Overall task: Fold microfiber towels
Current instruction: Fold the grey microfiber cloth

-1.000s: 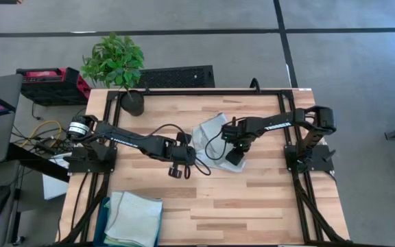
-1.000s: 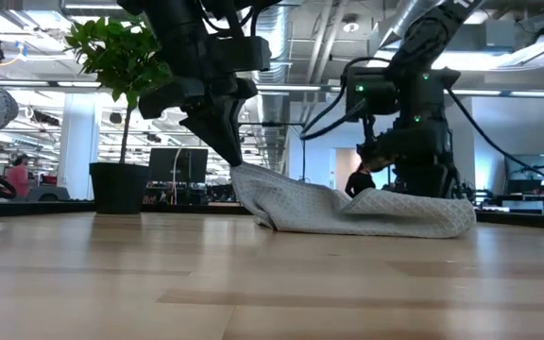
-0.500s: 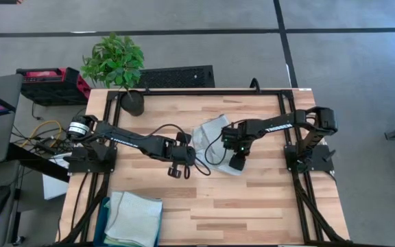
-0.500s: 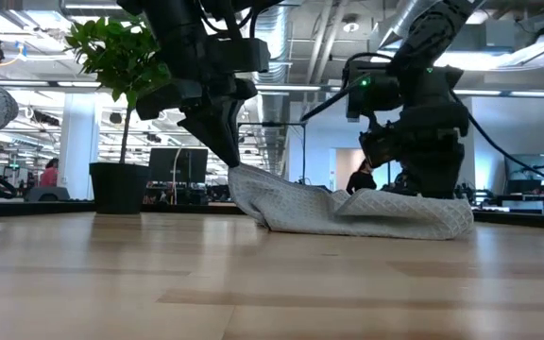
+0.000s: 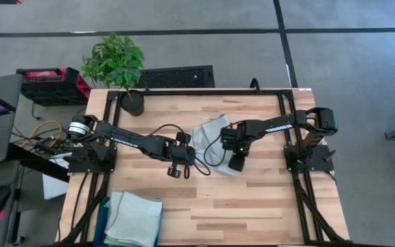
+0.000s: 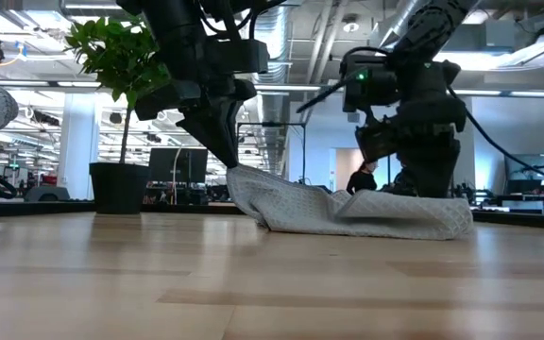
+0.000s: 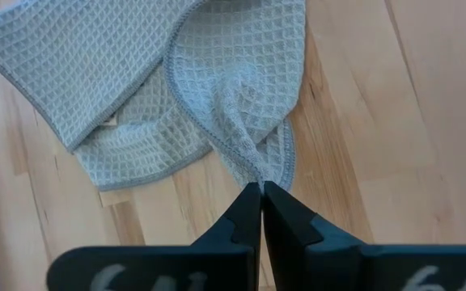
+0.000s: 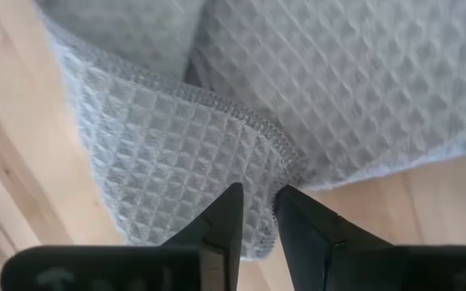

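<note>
1. A pale grey waffle-weave towel [image 5: 211, 140] lies crumpled near the middle of the wooden desk [image 5: 266, 199], partly folded over itself.
2. The left tool [image 5: 178, 167] sits at the towel's left edge. Its 2 fingers are pressed together, pinching a gathered corner of the grey towel [image 7: 249, 153], which fans out away from the fingertips.
3. In the low view, that pinched corner is lifted slightly off the desk under the left tool [image 6: 223, 156], and the rest of the towel [image 6: 348, 212] slopes down and lies flat toward the right.
4. The right tool [image 5: 236, 162] is over the towel's right near part. Its fingers [image 8: 225, 218] stand a narrow gap apart, straddling the stitched hem of a folded layer of the towel [image 8: 176, 145]; a firm grip cannot be confirmed.
5. A stack of light green and pale towels [image 5: 134, 218] rests at the near left corner of the desk, well apart from both tools.
6. A potted plant [image 5: 115, 65] stands at the far left corner.
</note>
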Robot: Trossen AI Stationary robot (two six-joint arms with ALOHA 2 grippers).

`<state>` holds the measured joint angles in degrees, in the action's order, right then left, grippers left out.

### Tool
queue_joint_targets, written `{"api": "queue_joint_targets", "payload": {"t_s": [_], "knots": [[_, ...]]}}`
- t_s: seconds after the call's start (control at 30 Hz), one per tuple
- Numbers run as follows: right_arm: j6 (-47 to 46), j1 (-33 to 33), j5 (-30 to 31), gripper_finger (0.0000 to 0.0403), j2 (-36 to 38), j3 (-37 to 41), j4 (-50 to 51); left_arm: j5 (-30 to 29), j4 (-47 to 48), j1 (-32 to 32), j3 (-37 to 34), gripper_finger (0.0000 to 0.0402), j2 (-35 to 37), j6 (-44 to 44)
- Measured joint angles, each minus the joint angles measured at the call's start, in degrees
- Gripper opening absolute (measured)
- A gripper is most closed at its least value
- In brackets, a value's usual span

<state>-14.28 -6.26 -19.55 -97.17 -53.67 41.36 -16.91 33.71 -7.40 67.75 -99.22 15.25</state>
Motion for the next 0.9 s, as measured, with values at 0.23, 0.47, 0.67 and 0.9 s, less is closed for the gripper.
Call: {"api": "queue_joint_targets", "payload": {"t_s": [0.23,0.47,0.67,0.9], "knots": [[2.30,0.85,2.81,0.0098,0.00,-0.76,-3.95,0.00,0.41,0.00,0.00,0.0000,0.00,-0.04],[2.81,3.68,9.98,0.0027,0.00,-0.76,-4.81,0.00,1.88,0.00,0.00,0.0000,0.00,-1.42],[2.06,7.56,15.23,0.0011,0.00,-0.76,-7.25,-2.21,1.70,0.00,0.00,0.0000,0.00,-2.91],[-0.13,9.93,19.27,0.0004,0.10,-3.30,-3.29,-4.73,2.04,-0.01,-0.02,0.0000,2.70,-5.47]]}}
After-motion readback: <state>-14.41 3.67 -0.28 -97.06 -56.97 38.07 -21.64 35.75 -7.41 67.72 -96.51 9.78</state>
